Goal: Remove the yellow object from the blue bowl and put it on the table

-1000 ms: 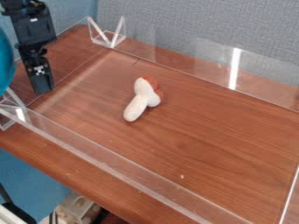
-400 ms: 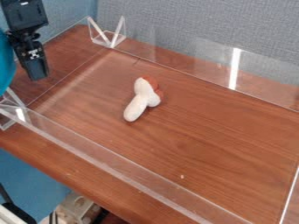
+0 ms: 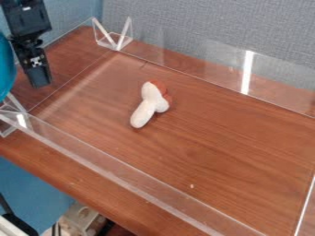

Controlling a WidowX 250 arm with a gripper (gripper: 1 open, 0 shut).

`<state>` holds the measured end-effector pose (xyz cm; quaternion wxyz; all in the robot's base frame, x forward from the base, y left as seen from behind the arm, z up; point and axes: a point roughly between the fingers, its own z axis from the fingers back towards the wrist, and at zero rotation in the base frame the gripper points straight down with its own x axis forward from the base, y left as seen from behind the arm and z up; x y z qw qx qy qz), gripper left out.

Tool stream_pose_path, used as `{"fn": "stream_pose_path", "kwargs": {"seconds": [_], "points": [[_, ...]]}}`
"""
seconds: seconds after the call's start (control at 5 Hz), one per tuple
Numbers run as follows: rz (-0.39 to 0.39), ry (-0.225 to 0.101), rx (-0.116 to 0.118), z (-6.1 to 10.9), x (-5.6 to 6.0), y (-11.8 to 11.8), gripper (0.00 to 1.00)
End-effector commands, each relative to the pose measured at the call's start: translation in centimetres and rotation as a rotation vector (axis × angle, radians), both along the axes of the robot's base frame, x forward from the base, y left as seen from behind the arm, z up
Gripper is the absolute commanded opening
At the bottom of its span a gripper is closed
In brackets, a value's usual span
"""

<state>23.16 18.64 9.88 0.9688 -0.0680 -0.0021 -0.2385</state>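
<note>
- Pincer [image 3: 40,78]: dark, hanging fingers-down at the far left corner of the enclosure, above the worktop [image 3: 209,157]. The view is too dim and small to tell whether its fingers are apart or together. Nothing is seen hanging from them.
- Task's thing: no yellow object can be made out. A pale, whitish object [image 3: 149,105] with a small reddish patch at its upper end lies on its side on the bare wood, near the middle. It is well apart from the pincer and touches no wall.
- Bowl: no blue bowl can be identified. A blue-green shape [image 3: 5,66] is cut off at the left edge, just beside the pincer, and its nature cannot be told.
- Surroundings: clear plastic walls [image 3: 204,57] fence the worktop on all visible sides.
- Judgement of progress: the pale object has lain unmoved, and no placing of the yellow object is seen.
- Judgement of step in hand: starting to lower the arm again at the left.
- Recommended conduct: keep the pincer on its own side, avoid the near plastic wall and corner bracket, and make no sweep toward the centre that could roll the pale object.
</note>
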Motion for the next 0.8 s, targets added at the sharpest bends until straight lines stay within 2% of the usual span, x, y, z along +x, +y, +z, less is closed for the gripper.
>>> {"fn": "stream_pose_path", "kwargs": {"seconds": [0.0, 0.4, 0.6], "points": [[0.005, -0.022, 0.021, 0.3, -1.2, 0.7, 1.0], [-0.028, -0.014, -0.004, -0.7, -2.6, -0.1, 1.0], [-0.022, -0.017, -0.009, -0.1, -2.4, -0.5, 0.0]]}}
